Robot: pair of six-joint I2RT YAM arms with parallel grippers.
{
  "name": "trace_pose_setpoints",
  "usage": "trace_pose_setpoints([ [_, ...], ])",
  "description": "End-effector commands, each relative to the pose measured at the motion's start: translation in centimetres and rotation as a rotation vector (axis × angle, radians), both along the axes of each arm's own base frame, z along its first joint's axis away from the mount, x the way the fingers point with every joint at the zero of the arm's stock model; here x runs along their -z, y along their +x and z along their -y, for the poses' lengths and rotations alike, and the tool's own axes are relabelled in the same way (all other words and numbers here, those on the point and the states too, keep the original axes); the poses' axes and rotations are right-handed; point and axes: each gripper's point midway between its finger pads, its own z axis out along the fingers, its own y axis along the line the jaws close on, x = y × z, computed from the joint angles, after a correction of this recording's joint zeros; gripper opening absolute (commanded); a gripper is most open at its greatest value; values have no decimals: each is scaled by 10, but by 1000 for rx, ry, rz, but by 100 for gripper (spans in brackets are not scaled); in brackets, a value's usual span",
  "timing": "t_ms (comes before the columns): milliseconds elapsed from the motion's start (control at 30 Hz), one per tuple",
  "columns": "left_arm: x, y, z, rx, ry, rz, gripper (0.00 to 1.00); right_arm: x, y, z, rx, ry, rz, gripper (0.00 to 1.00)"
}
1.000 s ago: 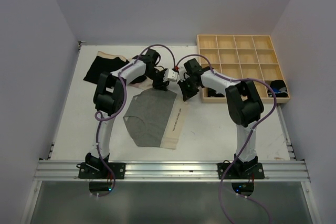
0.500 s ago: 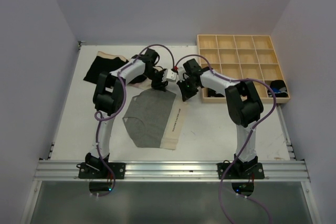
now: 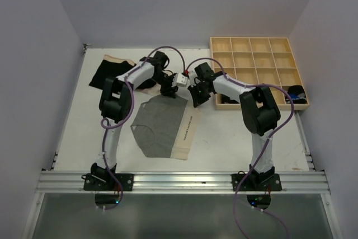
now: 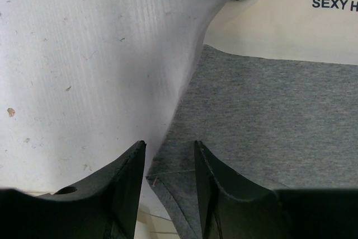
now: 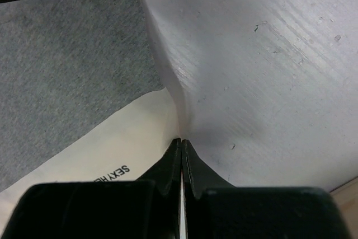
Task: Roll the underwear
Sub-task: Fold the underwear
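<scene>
White table (image 3: 229, 138): the grey underwear (image 3: 159, 127) runs nearward from the grippers. The right gripper (image 5: 181, 144) clamps its waistband corner, and the left gripper (image 4: 169, 152), half-open, apparently just straddles the grey edge.

White table (image 3: 224, 138); underwear (image 3: 159, 126), apparently wooden tray (image 3: 250, 38)

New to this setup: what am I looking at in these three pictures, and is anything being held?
A left arm and a right arm, both robotic, are bolted at the near edge of the table. One picture looks down from above; the other two come from a camera on each wrist. On the table lie grey underwear with a pale waistband, black underwear at the far left, and a wooden tray at the far right. The right hand is pinched shut on the waistband corner. The left hand stands open around the grey edge, not clamping it.
</scene>
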Motion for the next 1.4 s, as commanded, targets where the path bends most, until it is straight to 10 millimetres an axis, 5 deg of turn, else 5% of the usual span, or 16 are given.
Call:
trace_pose_setpoints([
  [0,4,31,-31,-131,10,-8,44,-22,4,-2,-36,15,48,0],
  [233,17,36,-38,-155,48,-14,44,-19,5,0,-31,6,44,0],
  [600,22,13,-52,-107,79,-35,44,-14,13,-10,32,59,31,0],
  [1033,11,17,-48,-117,61,-25,44,-19,14,-13,18,80,46,0],
  [1367,-18,20,-45,-119,17,8,44,-27,19,-13,27,82,77,0],
])
